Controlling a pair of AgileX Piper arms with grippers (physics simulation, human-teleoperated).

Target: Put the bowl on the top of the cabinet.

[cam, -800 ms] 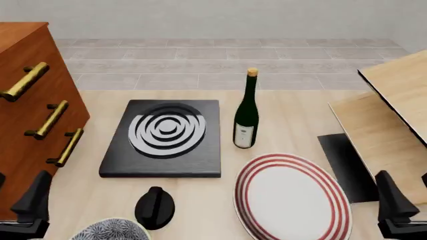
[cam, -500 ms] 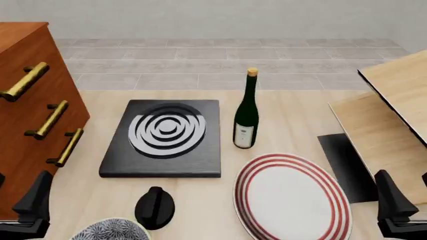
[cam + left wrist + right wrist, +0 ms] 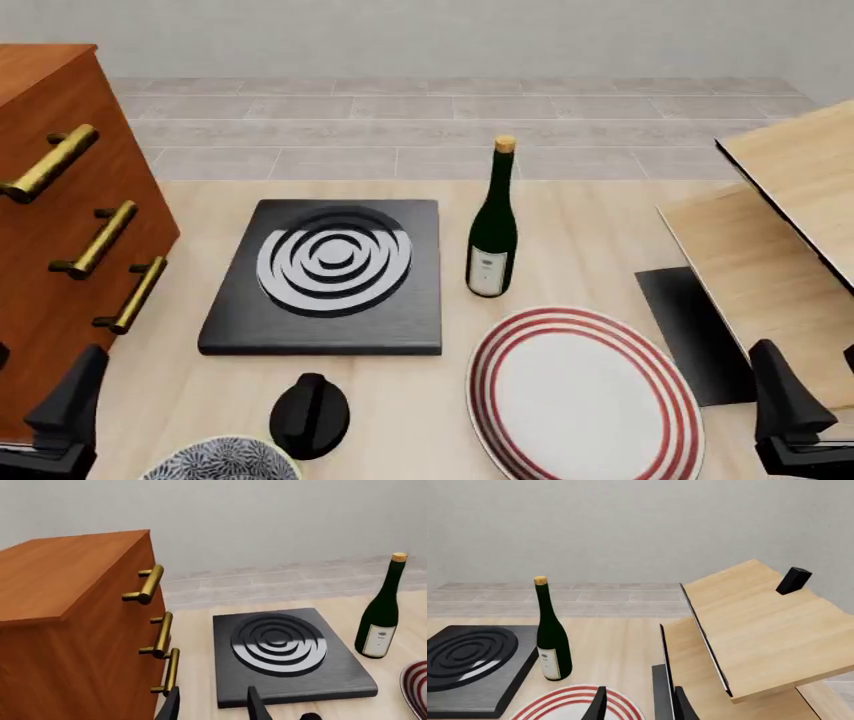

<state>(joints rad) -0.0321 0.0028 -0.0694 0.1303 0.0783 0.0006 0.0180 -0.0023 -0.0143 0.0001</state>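
The small speckled bowl [image 3: 220, 462] sits at the table's near edge, cut off by the bottom of the front view and not seen in either wrist view. The reddish-brown cabinet [image 3: 54, 210] with brass handles stands at the left, and also shows in the left wrist view [image 3: 67, 630]. My left gripper [image 3: 40, 400] is open and empty, low beside the cabinet's front and left of the bowl; its fingertips [image 3: 257, 707] stand apart. My right gripper [image 3: 814, 385] is open and empty at the near right, with spread fingertips [image 3: 682, 705].
A black knob-like object [image 3: 310, 413] stands just behind the bowl. A black slab with a ringed disc [image 3: 327, 275], a green wine bottle [image 3: 491, 225] and a large red-ringed plate [image 3: 583, 395] fill the middle. A pale wood structure [image 3: 774, 240] stands at the right.
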